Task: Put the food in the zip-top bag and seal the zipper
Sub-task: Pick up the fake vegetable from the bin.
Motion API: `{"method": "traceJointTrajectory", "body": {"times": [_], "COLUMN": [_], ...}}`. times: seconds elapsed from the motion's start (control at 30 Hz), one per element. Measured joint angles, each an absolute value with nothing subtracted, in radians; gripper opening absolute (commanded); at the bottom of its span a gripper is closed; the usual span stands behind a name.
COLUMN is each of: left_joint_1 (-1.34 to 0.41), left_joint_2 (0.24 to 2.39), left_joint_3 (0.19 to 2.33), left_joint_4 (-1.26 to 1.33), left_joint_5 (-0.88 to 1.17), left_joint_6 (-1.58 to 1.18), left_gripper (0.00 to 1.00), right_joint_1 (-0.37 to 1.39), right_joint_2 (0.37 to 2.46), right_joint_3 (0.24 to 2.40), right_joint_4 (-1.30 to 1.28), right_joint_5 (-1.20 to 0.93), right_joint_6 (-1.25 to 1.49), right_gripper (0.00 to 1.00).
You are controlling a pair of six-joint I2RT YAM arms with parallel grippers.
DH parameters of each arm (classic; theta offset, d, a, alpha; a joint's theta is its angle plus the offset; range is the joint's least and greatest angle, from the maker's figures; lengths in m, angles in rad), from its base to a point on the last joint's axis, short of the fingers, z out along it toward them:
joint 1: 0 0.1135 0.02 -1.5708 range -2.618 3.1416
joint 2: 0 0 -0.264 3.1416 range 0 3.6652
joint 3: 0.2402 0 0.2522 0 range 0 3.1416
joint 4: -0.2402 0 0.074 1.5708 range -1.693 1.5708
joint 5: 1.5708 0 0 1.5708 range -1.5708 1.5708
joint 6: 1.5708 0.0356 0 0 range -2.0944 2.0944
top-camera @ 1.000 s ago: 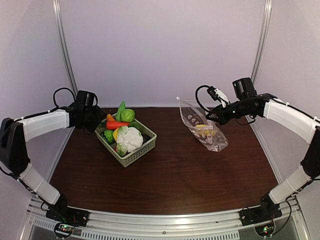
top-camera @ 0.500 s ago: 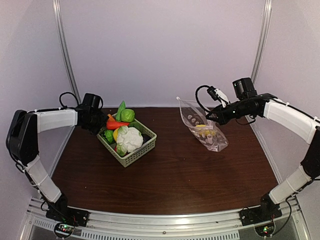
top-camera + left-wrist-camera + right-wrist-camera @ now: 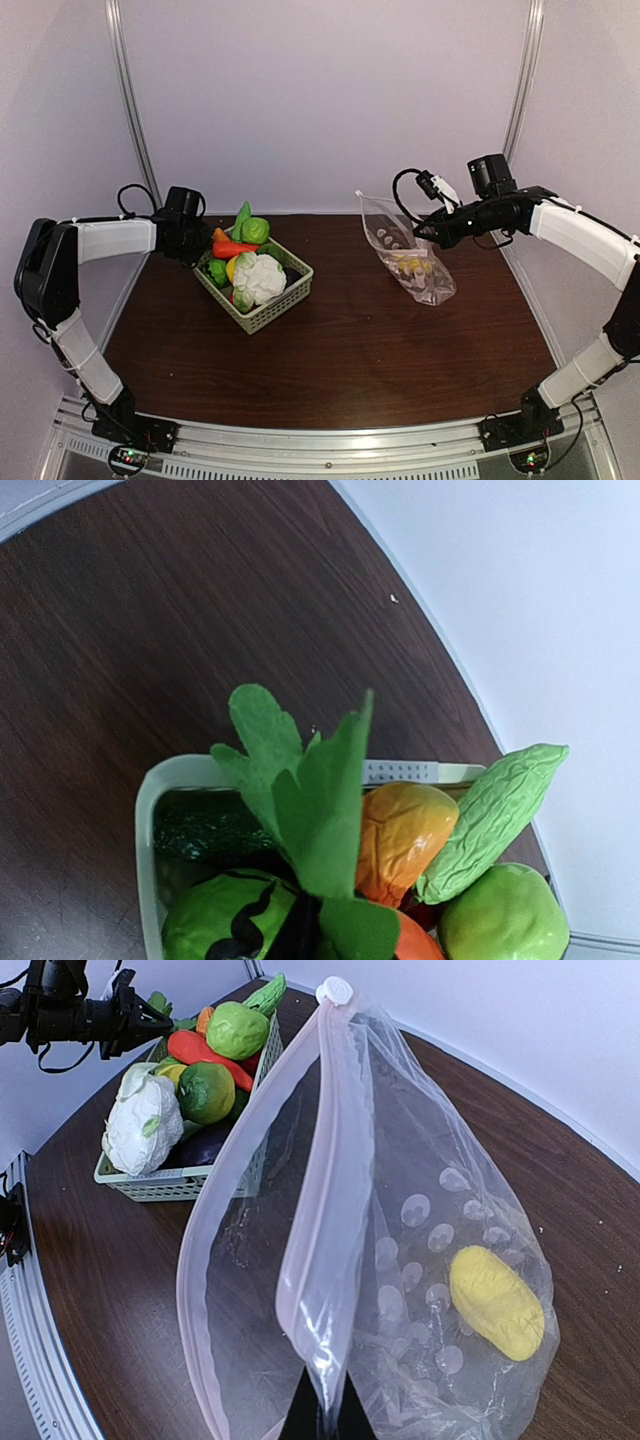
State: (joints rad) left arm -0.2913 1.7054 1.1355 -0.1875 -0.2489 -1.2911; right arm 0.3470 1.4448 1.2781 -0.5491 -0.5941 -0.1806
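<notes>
Top: right pincer (image 3: 420,232) pinches zip-top bag (image 3: 412,265), held up at counter (image 3: 340,350) rear-right. Food (image 3: 258,276) piled in basket (image 3: 272,312), left pincer (image 3: 203,245) beside it. L wrist: grip can't tell. R wrist: zipper (image 3: 338,1160) parted, yellow piece (image 3: 496,1302) inside.

Glossy plastic on dark wood grain

The bench (image 3: 350,350) is dark wood grain with a low sheen. The basket (image 3: 265,313) is pale matt plastic lattice. In it, the food (image 3: 255,230) is glossy plastic: the cauliflower (image 3: 260,278) bumpy, a leaf (image 3: 315,810) matt, felt-like. Right of the basket, the bag (image 3: 420,1190) is clear crinkly film with a smooth pale zipper (image 3: 335,1160).
</notes>
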Motion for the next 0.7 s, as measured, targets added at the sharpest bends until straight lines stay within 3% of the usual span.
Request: {"method": "traceJointTrajectory", "body": {"times": [0.23, 0.47, 0.7], "left_joint_1": [-0.287, -0.286, -0.286], "left_joint_2": [1.692, 1.668, 1.463], "left_joint_3": [1.135, 1.135, 1.161], "left_joint_4": [-0.179, -0.181, -0.194], "left_joint_5": [-0.264, -0.265, -0.269], "left_joint_6": [-1.265, -1.226, -1.134], "left_gripper": [0.0, 0.0, 0.0], "right_joint_1": [0.347, 0.347, 0.347], "right_joint_2": [1.445, 1.445, 1.445], "right_joint_3": [1.278, 1.278, 1.278], "right_joint_4": [-0.55, -0.55, -0.55], "right_joint_5": [-0.594, -0.594, -0.594], "right_joint_6": [-0.181, -0.181, -0.18], "right_gripper": [0.0, 0.0, 0.0]}}
